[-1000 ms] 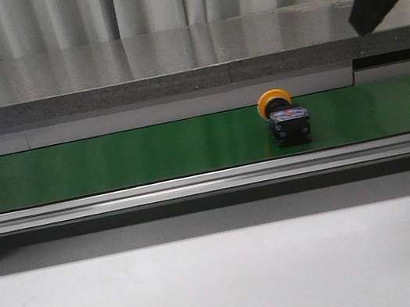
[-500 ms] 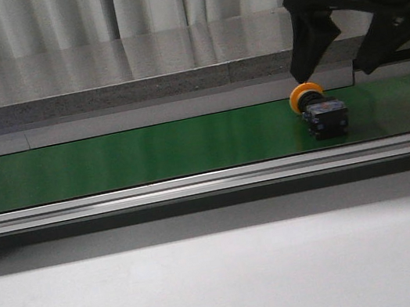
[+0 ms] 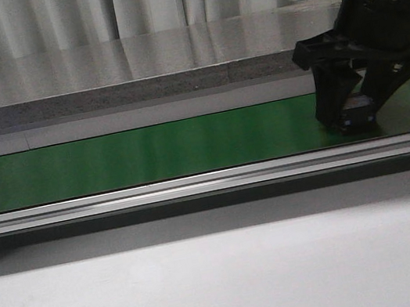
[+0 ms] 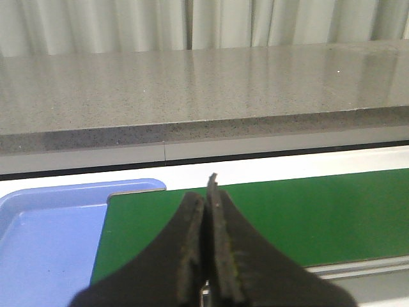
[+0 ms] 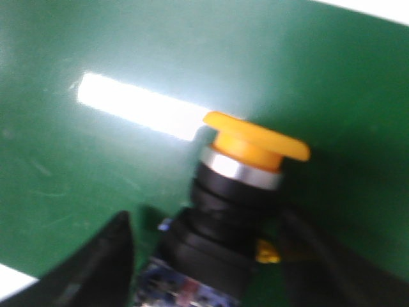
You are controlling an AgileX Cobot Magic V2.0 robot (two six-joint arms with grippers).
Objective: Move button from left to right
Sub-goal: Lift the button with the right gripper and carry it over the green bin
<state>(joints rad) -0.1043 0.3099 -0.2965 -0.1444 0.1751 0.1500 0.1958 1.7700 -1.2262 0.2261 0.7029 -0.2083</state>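
Right wrist view is showing the right gripper standing spread wide, its fingers flanking the button, which is lying between them on the green belt; actual contact is unclear. Left gripper is sitting pressed closed, empty.

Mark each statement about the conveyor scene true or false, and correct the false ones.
1. The right gripper straddles the orange-capped push-button on the green belt. True.
2. The left gripper is wide open. False: its fingers are pressed together.
3. The button stands upright on its cap. False: it lies on its side.
4. A light blue tray sits beside the belt in the left wrist view. True.
5. The right gripper's fingers already clamp the button. False: gaps show on both sides.
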